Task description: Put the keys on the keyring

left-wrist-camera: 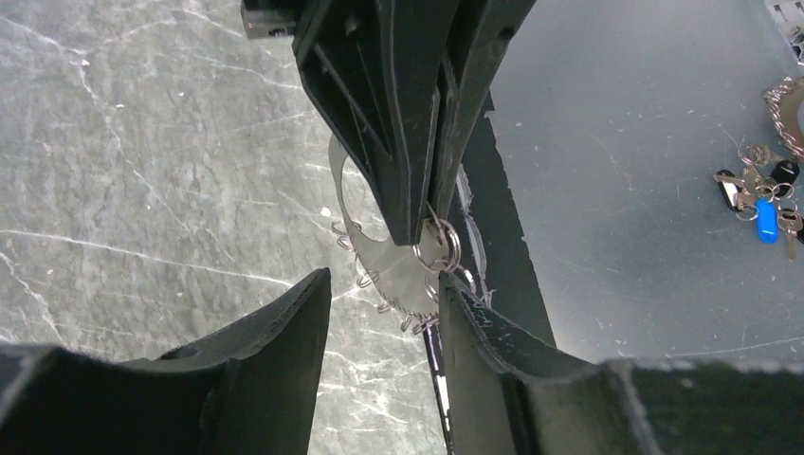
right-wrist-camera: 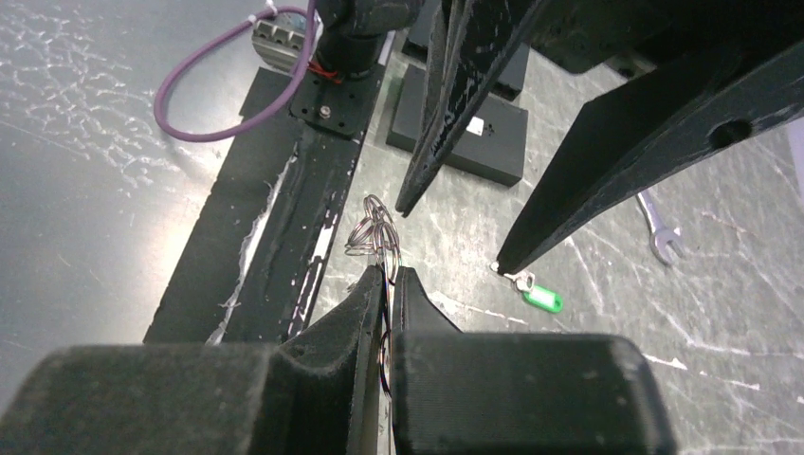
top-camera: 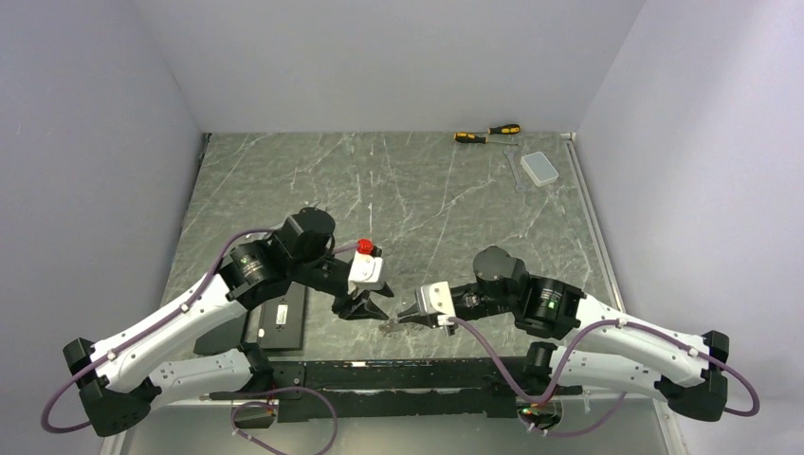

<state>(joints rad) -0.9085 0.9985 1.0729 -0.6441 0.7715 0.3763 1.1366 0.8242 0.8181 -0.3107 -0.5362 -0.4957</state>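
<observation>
Down at the near middle of the desk [top-camera: 398,190] the two arms meet head-on. The keyring [left-wrist-camera: 393,265] sits between them, pinched in the right fingers [right-wrist-camera: 358,318], its edge at the mouth of the left fingers [left-wrist-camera: 275,351]. The key [right-wrist-camera: 540,300] lies on the desk well below one left fingertip, with a wrench [right-wrist-camera: 661,232] farther out on that side. A box [top-camera: 280,320] sits by the left arm. Two screwdrivers [top-camera: 488,133] and a case [top-camera: 540,169] lie in the far right corner. Beyond the rail [left-wrist-camera: 517,284] at the near edge lies a bunch of keys [left-wrist-camera: 763,204].
</observation>
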